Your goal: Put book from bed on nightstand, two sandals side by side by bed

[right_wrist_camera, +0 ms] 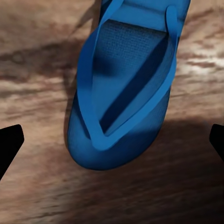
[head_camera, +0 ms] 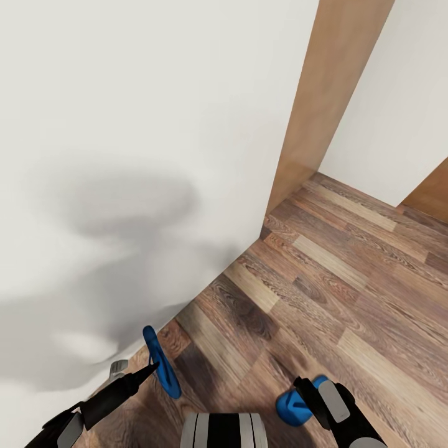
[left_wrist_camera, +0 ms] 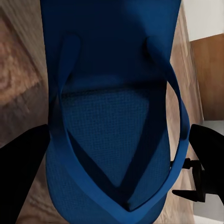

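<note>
Gripping blue sandal (head_camera: 160,361) edge-on w/ left claw (head_camera: 140,375) | right claw (head_camera: 314,398) wide open above 2nd sandal (head_camera: 292,406)

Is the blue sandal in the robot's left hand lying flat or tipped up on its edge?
Tipped up. In the head view the sandal stands on edge above the floor, at the tip of the left gripper.

Head looks down; wrists close above floor (head_camera: 348,280).

sandals (head_camera: 160,363): 2 | hands (head_camera: 134,378): 2 | walls (head_camera: 137,155): 2
</note>
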Robot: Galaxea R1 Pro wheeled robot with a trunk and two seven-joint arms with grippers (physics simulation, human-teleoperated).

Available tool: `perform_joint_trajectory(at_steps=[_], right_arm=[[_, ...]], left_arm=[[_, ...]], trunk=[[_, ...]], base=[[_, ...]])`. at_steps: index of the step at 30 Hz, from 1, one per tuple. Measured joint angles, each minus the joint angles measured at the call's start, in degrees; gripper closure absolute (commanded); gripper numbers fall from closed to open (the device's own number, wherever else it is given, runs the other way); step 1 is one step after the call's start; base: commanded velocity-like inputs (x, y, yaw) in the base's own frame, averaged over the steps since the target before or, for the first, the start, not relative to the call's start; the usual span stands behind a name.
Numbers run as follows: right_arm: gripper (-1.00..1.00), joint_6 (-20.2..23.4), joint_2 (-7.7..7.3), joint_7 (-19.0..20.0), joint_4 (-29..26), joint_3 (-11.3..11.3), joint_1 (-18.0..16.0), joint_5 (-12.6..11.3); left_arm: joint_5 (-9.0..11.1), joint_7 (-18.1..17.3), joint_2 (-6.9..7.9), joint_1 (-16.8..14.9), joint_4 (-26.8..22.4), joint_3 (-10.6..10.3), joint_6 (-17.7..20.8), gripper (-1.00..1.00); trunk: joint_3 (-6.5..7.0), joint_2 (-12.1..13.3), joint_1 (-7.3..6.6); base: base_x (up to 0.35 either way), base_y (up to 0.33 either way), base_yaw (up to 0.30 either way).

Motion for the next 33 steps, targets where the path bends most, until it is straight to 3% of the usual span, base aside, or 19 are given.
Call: perform_joint_trajectory(at_steps=[5, 33], right_arm=[[-1.00, 0.0, 0.00, 0.0, 0.0, 0.0, 0.0, 0.0], [-1.00, 0.2, 0.00, 0.7, -0.2, 0.0, 0.0, -0.2]], left_arm=[[0.0, 0.0, 0.00, 0.0, 0.0, 0.0, 0.0, 1.00], [0.0, -0.1, 0.00, 0.0, 0.0, 0.0, 0.0, 1.00]], trunk=[[-1.11, -0.1, 0.13], [-1.11, -0.1, 0.13]], base=[[0.000, 0.000, 0.000], [0.000, 0.000, 0.000]])
